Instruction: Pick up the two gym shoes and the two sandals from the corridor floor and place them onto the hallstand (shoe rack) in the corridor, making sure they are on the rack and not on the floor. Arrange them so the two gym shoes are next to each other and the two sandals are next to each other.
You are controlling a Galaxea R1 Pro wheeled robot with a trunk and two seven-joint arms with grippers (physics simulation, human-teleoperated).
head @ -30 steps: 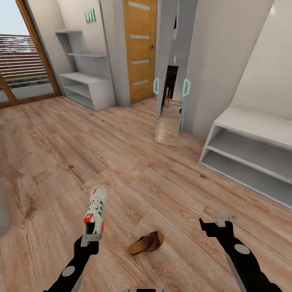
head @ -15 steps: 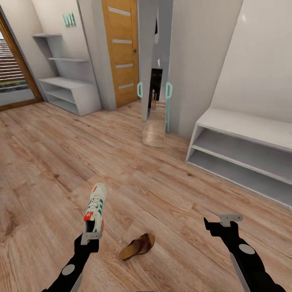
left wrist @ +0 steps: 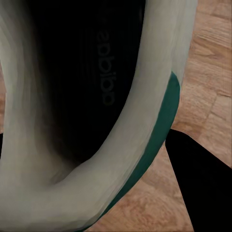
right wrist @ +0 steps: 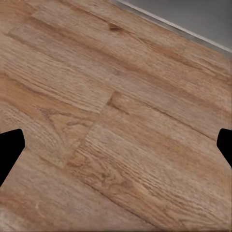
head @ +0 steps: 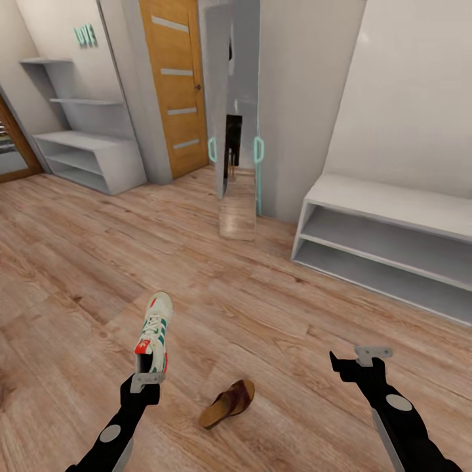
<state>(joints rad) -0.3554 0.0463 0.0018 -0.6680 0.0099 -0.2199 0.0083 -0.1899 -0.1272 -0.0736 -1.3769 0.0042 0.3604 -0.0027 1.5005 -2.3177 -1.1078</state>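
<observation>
Wood-grain planks of the corridor floor [head: 275, 328] spread wide and bare between the robot and the walls, with broad open room ahead and toward the left. Along the right wall stands the light-grey hallstand [head: 387, 196], its flat top and two open shelf slots bare, its far front corner meeting the floor just beside a tall mirror panel [head: 237, 131] with teal handles. A second grey shelf unit [head: 92, 154] sits in the far left corner, next to an orange-brown door [head: 172, 85]. One gym shoe [head: 154, 331] is up off the floor, its toe pointing away from the robot, with the left gripper [head: 147, 380] clamped on its heel rim; the left wrist view looks into its dark opening. A brown sandal [head: 228, 404] lies on the floor between the two arms, nearer the left one. The right gripper [head: 364, 357] hangs over bare planks, fingers apart, holding nothing.
</observation>
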